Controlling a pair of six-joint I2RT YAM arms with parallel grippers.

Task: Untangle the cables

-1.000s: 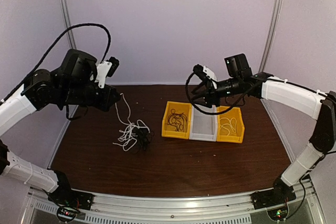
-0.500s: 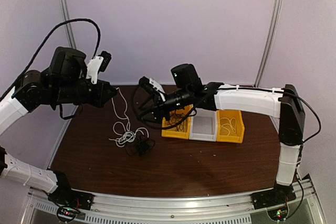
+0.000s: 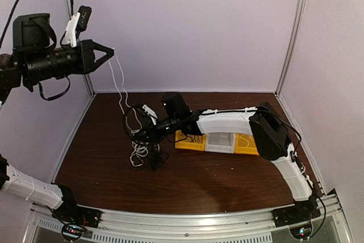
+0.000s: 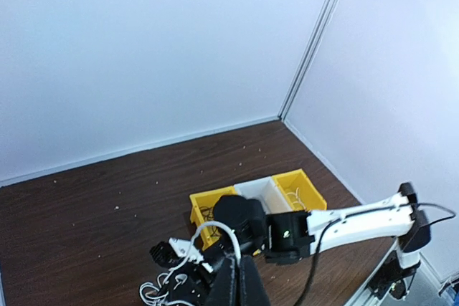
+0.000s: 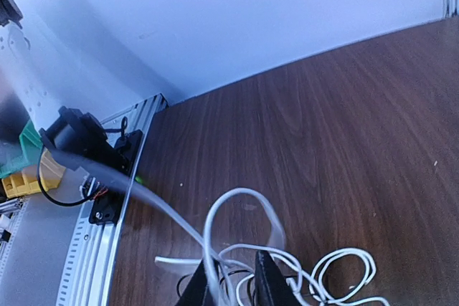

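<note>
Left hand (image 3: 111, 54) lifted, clamped on white cable (image 3: 118, 89), right hand (image 3: 136, 135) reached into tangle (image 3: 145, 153) (grip unclear)

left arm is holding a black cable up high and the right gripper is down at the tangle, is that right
Not quite: the left gripper holds up the white cable, not a black one. The top external view shows it running from the raised gripper down to the tangle, with the right gripper down at that tangle.
</note>
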